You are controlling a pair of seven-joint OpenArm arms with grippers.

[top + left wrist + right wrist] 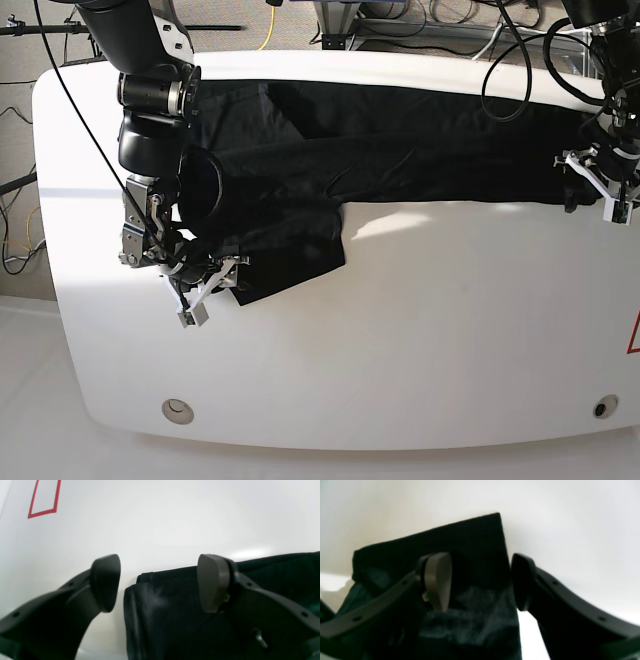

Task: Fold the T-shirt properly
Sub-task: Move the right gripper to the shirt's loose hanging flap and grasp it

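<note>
Left end effector (160, 583) open wide, fingers (212, 582) spread with nothing pinched between them; one finger over the black T-shirt (175, 620), the other over bare white desk (160, 525), with the folded cloth edge lying in the gap, nearer the finger over the desk. Beyond that end effector and off to its upper left, a red taped outline (43, 498) on the desk, well apart from the cloth. Right end effector (481, 581) also parted, holding nothing; one pale pad (438, 580) above the shirt, the opposite dark finger just past the shirt's straight side edge, over white desk. Squared corner of the cloth ahead of these fingertips; faint bluish mottling on the fabric below them. Seen from the base view: T-shirt (400, 150) spread in a long dark band across the far half of the desk (400, 340), one flap reaching nearer, down to the right end effector (205, 285) at the view's left. Left end effector (600, 185) at the opposite end of the band, at the view's right edge. Contact between fingers and cloth not discernible at either end.
</note>
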